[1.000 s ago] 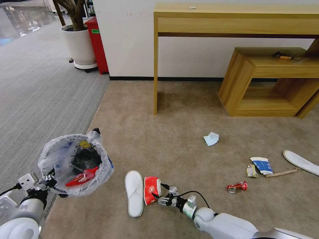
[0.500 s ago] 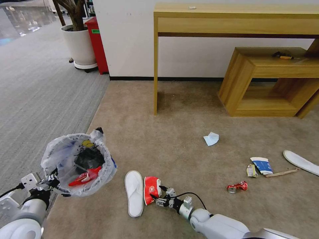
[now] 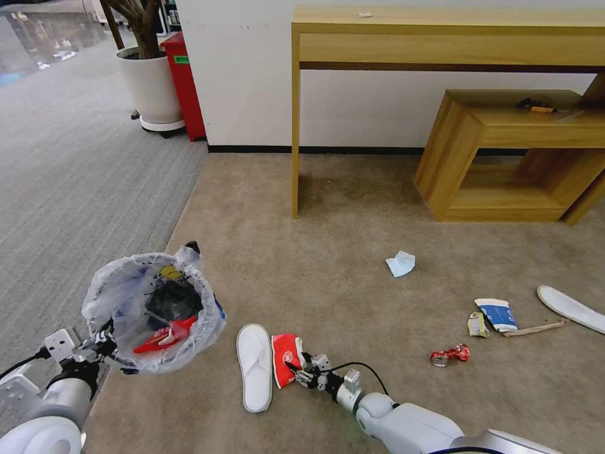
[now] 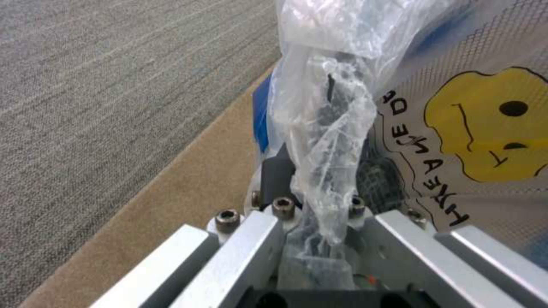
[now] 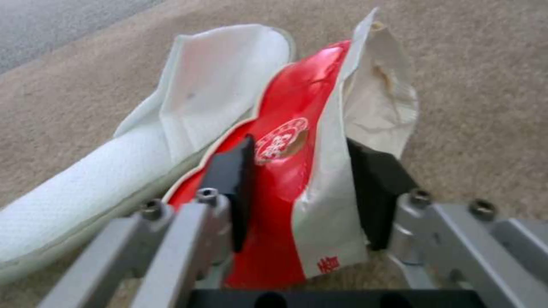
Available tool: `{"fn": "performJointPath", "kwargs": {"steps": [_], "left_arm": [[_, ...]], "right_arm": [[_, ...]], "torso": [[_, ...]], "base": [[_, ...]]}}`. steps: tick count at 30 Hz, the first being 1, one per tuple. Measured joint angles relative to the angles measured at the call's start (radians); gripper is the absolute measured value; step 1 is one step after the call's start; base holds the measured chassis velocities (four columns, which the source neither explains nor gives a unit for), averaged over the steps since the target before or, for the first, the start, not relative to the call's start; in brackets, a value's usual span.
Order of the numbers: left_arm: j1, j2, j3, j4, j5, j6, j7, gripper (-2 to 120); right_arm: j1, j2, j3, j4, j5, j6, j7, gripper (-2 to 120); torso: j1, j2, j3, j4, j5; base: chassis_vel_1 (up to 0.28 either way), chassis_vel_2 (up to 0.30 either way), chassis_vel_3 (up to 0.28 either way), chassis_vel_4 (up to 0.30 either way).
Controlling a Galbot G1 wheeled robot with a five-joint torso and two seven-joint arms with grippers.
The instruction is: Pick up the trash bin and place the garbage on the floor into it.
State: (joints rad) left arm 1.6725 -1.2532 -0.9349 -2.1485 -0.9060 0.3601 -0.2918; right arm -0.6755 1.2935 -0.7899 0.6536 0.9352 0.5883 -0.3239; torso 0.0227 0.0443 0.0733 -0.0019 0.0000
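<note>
The wide body of the red wrapper [image 5: 285, 171] sits between our right claw [image 3: 296, 373] pads, which are still closing, so it may slip, while our left claw [image 3: 101, 343] grips the trash bin [image 3: 154, 309] rim.

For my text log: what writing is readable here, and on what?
"HIKE...": black lettering on the trash bin bag, beside a yellow face; the rest is unreadable.
On the red wrapper in the right pincer: round logo and small red print, too blurred.
</note>
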Motion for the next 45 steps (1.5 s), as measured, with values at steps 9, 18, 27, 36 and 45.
{"fn": "performJointPath", "kwargs": {"steps": [9,18,27,36,45], "left_arm": [[0.003,-0.004,0.007,-0.002,0.000,-0.002,0.001,0],[-0.004,-0.005,0.017,0.009,-0.001,0.004,0.000,0],[-0.005,0.015,0.028,0.045,-0.032,0.037,-0.026,0],[0.009,0.037,0.055,0.066,-0.063,0.067,-0.054,0],[0.034,0.066,0.082,0.064,-0.118,0.111,-0.097,0]], "right_arm": [[-0.002,-0.010,0.006,0.006,-0.007,0.006,0.006,11],[-0.006,-0.028,0.014,0.023,-0.010,0.008,0.005,6],[-0.014,-0.122,0.028,0.115,0.002,0.007,0.005,2],[-0.029,-0.300,0.071,0.297,0.008,0.006,0.028,0],[-0.060,-0.369,0.136,0.402,-0.006,0.012,0.036,0]], "torso": [[0.000,0.000,0.000,0.0000,0.0001],[0.000,0.000,0.000,0.0000,0.0002],[0.000,0.000,0.000,-0.0001,-0.0001],[0.000,0.000,0.000,-0.0002,0.0000],[0.000,0.000,0.000,-0.0001,0.0002]], "base": [[0.000,0.000,0.000,0.000],[0.000,0.000,0.000,0.000],[0.000,0.000,0.000,0.000],[0.000,0.000,0.000,0.000],[0.000,0.000,0.000,0.000]]}}
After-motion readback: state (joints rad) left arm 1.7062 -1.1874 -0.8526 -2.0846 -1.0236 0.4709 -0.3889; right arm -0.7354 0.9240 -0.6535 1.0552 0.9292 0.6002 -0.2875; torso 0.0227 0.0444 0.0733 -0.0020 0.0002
